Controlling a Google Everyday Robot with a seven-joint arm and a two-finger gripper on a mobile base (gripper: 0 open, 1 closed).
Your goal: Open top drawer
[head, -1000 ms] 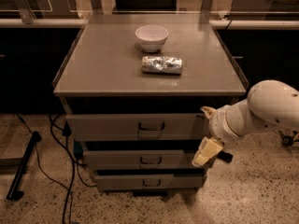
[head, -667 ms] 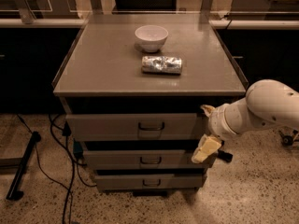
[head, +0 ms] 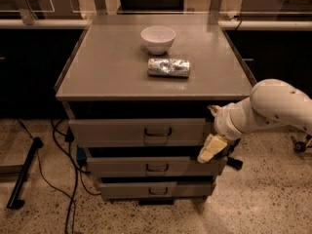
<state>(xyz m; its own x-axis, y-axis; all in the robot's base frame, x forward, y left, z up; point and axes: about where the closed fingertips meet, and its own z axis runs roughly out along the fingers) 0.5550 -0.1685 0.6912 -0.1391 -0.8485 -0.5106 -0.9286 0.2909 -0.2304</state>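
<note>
Since the earlier frames the gripper (head: 212, 149) is being shifted slightly toward 9 o'clock. It is being held at the right edge of the top drawer (head: 112, 131), at about 4 o'clock from the handle (head: 157, 131). It is open. The drawer appears shut. For a clean pull, the handle is best being met squarely and drawn straight toward 6 o'clock. Farther off, at 12 o'clock, a foil packet (head: 168, 67) and a white bowl (head: 158, 39) are being left on the cabinet top (head: 107, 67).
</note>
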